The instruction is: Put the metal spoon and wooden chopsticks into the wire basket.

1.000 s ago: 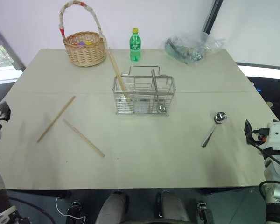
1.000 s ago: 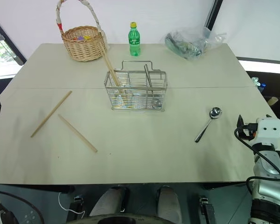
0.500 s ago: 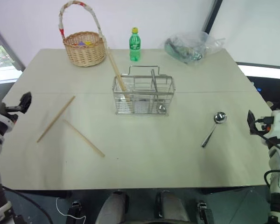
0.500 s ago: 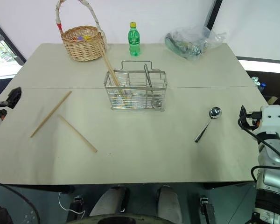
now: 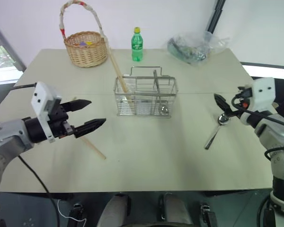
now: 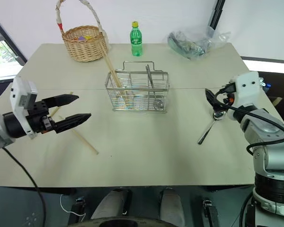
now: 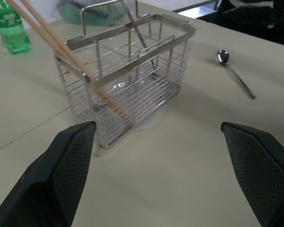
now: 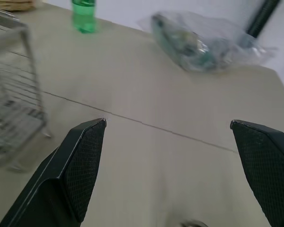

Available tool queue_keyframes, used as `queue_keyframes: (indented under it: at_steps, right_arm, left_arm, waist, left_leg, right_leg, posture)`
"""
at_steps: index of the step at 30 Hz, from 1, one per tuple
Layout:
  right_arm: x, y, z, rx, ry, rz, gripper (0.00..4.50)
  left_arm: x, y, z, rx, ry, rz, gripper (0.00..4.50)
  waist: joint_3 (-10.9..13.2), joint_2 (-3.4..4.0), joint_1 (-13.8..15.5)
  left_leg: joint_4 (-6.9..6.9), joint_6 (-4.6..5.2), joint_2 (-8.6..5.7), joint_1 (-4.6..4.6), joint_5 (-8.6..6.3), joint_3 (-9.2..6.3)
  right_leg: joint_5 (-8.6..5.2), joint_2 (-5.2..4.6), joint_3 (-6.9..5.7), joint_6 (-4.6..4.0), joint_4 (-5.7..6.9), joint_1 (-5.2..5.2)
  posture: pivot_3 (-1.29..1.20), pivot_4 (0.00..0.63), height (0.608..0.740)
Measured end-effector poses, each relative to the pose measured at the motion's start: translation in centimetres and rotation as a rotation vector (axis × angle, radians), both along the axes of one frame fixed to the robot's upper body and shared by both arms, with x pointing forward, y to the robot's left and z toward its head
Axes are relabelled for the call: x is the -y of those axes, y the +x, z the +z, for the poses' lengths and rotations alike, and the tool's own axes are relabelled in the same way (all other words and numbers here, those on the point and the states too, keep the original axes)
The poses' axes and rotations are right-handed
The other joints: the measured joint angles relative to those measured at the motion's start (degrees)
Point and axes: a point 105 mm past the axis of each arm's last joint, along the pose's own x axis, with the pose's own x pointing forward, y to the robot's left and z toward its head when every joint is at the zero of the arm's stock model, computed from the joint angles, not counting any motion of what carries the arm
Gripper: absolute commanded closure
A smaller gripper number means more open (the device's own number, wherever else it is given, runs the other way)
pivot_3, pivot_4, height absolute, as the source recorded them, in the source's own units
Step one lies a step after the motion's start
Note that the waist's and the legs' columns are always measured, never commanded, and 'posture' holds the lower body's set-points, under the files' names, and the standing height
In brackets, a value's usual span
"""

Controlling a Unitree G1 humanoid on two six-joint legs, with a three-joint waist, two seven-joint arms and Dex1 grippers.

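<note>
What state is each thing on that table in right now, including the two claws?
Left claw: open, empty, above the table.
Right claw: open, empty, near the spoon.
Spoon: lying flat on the table.
Loose chopsticks: lying on the table.
Wire basket: upright, with chopsticks and another utensil leaning inside.
Green bottle: upright, capped.

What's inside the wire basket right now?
The wire basket holds wooden chopsticks leaning out of its left end, plus a metal utensil near the middle. The utensil's lower end is blurred behind the wires.
</note>
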Motion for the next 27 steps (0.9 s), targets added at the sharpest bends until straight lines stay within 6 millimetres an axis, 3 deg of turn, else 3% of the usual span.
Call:
queue_keyframes:
  at_steps: [3,9,17,27]
  right_arm:
    - [-0.4,0.1,-0.7,-0.046,0.051,-0.038,0.14]
    - [0.3,0.6,-2.9,-0.225,0.114,-0.279,0.14]
    - [1.1,-0.5,-4.6,-0.392,0.101,-0.450,0.14]
    - [1.9,0.9,-7.3,-0.556,0.234,-0.567,0.14]
  left_arm:
    - [0.1,0.3,0.0,0.002,-0.004,0.007,0.05]
    - [0.4,0.6,0.4,0.020,-0.005,0.004,0.05]
    - [1.4,0.6,0.5,0.031,-0.014,-0.044,0.05]
    - [5.9,-3.1,2.1,-0.087,-0.041,-0.489,0.05]
  waist:
    - [0.0,-0.08,-0.1]
    - [0.0,-0.04,-0.1]
    - [0.0,-0.05,-0.2]
    - [0.0,-0.01,-0.6]
  left_leg:
    - [-0.03,0.00,-0.03,-0.01,0.00,0.02]
    - [-0.14,-0.02,-0.02,-0.01,0.03,0.02]
    - [-0.16,-0.03,-0.03,-0.03,0.04,0.05]
    - [-0.16,-0.09,-0.04,0.06,0.09,0.08]
  right_leg:
    - [0.00,-0.02,0.01,0.00,-0.04,-0.01]
    - [0.01,0.00,0.01,-0.01,0.05,-0.19]
    - [0.01,0.03,0.03,-0.01,0.04,-0.22]
    - [0.02,0.20,0.01,-0.01,0.13,-0.20]
  posture:
    - [0.00,0.150,0.674]
    - [0.00,0.150,0.674]
    - [0.00,0.150,0.674]
    - [0.00,0.150,0.674]
